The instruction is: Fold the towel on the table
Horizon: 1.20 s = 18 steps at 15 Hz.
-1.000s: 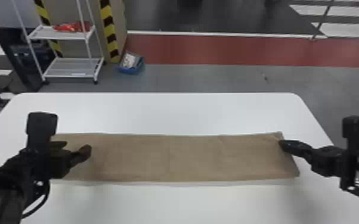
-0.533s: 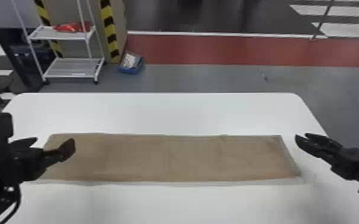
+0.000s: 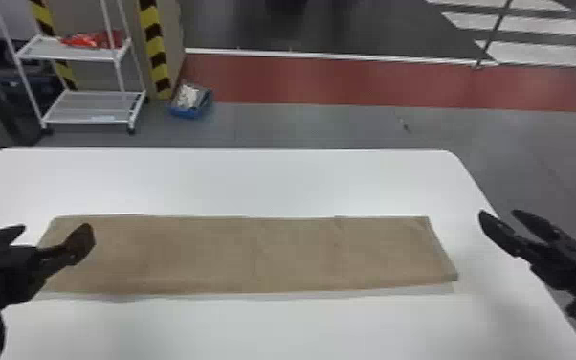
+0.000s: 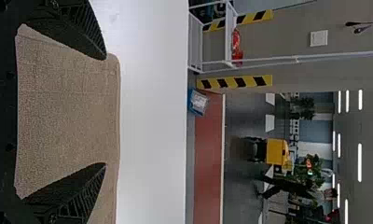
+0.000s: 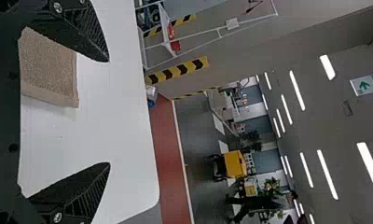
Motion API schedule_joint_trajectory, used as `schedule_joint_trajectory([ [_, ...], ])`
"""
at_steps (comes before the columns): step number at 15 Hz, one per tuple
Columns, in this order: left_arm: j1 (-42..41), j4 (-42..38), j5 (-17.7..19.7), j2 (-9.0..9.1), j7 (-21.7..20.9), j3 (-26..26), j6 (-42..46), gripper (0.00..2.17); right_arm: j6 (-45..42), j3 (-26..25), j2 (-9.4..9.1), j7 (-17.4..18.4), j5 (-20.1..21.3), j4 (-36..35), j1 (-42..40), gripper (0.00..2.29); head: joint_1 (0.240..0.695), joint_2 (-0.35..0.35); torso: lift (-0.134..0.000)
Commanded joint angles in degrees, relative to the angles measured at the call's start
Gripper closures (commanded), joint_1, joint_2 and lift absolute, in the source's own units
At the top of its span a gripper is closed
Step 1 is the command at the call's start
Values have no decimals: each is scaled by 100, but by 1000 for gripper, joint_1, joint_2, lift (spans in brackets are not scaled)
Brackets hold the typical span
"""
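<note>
Tan towel (image 3: 253,253) lies in a long flat strip on the white bench (image 3: 253,184), L end partly hidden by the L end effector (image 3: 56,230), itself cut off at the head view's edge. L fingers wide apart, empty; can't tell if they touch the towel. R end effector (image 3: 499,215): also wide apart, empty, past the towel's R end.

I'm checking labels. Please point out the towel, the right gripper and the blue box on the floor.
Towel (image 3: 249,253), head view: middle of its top face.
Right gripper (image 3: 500,214), head view: midway between its fingertips.
Blue box (image 3: 185,113), head view: its front wall.
</note>
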<state>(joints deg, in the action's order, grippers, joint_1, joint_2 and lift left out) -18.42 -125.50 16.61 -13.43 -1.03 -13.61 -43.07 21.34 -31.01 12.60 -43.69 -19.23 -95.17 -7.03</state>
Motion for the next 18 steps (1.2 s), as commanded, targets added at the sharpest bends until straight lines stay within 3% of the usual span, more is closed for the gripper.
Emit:
schedule_joint_trajectory([
  [1,-4,123,0,51,94,130,391,76,7,33,-152,9,332,-212,-53,76,695,-85,-124],
  [4,-92,413,-26,201,516,245,1288,76,42,-2,-433,106,508,-652,-246,90,695,-75,-124],
  [7,-109,764,-26,210,516,376,1674,83,217,-125,-697,133,508,-590,-273,90,695,-61,-124],
  [18,23,922,9,236,508,412,1815,87,341,-397,-724,141,491,-529,-317,93,695,-89,-124],
])
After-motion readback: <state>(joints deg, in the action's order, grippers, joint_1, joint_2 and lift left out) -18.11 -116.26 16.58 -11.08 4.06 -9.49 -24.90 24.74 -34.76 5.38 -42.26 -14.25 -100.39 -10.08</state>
